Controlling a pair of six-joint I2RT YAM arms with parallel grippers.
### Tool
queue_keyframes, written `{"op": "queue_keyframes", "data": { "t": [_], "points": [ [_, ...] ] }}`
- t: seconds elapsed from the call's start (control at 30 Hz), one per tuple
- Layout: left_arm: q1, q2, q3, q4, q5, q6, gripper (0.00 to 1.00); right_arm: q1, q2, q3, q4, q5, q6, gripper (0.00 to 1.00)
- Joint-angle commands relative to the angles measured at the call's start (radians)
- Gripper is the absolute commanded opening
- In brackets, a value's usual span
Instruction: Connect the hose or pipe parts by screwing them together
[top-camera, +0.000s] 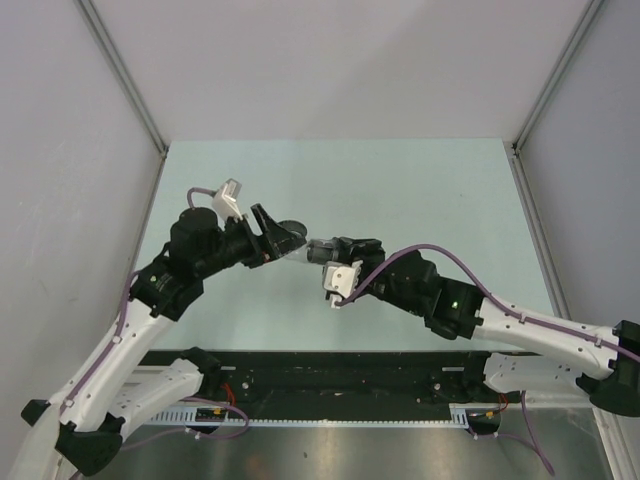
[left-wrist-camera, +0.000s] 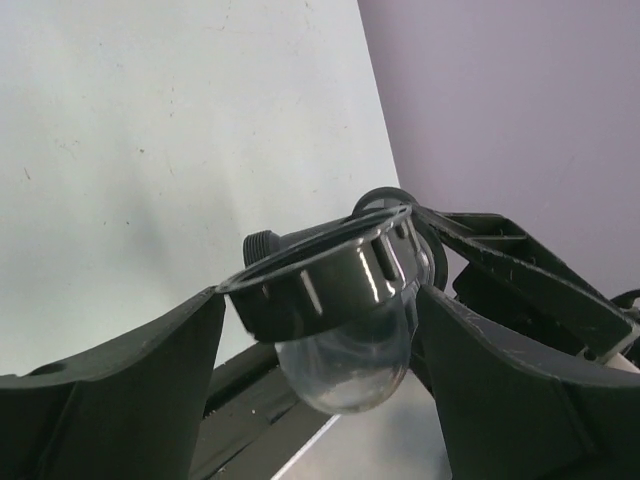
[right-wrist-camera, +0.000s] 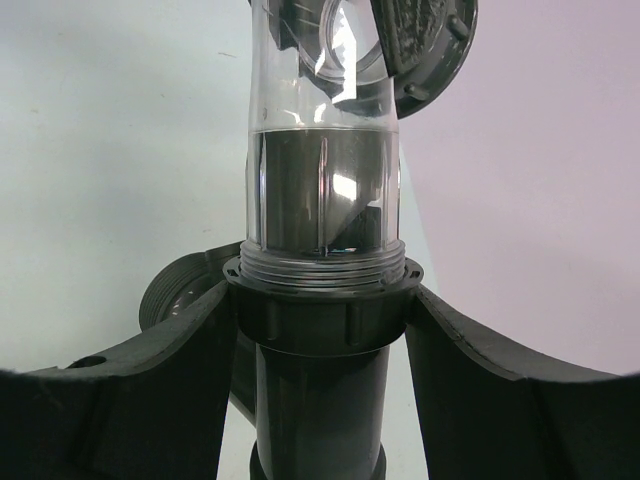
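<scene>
The pipe parts (top-camera: 310, 250) hang above the table's middle, between both grippers. My right gripper (right-wrist-camera: 320, 305) is shut on the ribbed collar of the dark grey T-shaped fitting (right-wrist-camera: 320, 400), whose side branch (right-wrist-camera: 170, 295) pokes out left. From the collar's thread rises the clear cylindrical connector (right-wrist-camera: 320, 150). In the left wrist view a glossy dark ring nut (left-wrist-camera: 320, 280) sits around a clear domed end (left-wrist-camera: 345, 360). My left gripper (left-wrist-camera: 318, 300) has a finger closing in on each side of the nut. In the top view the left gripper (top-camera: 285, 240) faces the right gripper (top-camera: 325, 252).
The pale green table (top-camera: 400, 190) is boxed in by grey walls on the left, back and right. A dark rail with cables (top-camera: 330, 375) runs along the near edge between the arm bases.
</scene>
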Motion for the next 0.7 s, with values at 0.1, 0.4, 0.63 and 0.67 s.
{"op": "queue_keyframes", "data": {
  "t": [0.1,0.4,0.63,0.67],
  "points": [
    [0.016,0.025,0.000,0.027,0.048,-0.043,0.69,0.033,0.021,0.024,0.108,0.039,-0.014,0.00],
    [0.017,-0.023,-0.093,0.256,0.283,0.292,0.19,-0.129,-0.008,0.040,0.007,-0.474,0.236,0.00],
    [0.017,-0.053,-0.153,0.290,0.543,0.832,0.04,-0.431,0.006,0.060,-0.045,-1.137,0.446,0.00],
    [0.017,-0.050,-0.150,0.288,0.588,0.888,0.03,-0.442,0.027,0.067,-0.045,-1.217,0.489,0.00]
  ]
}}
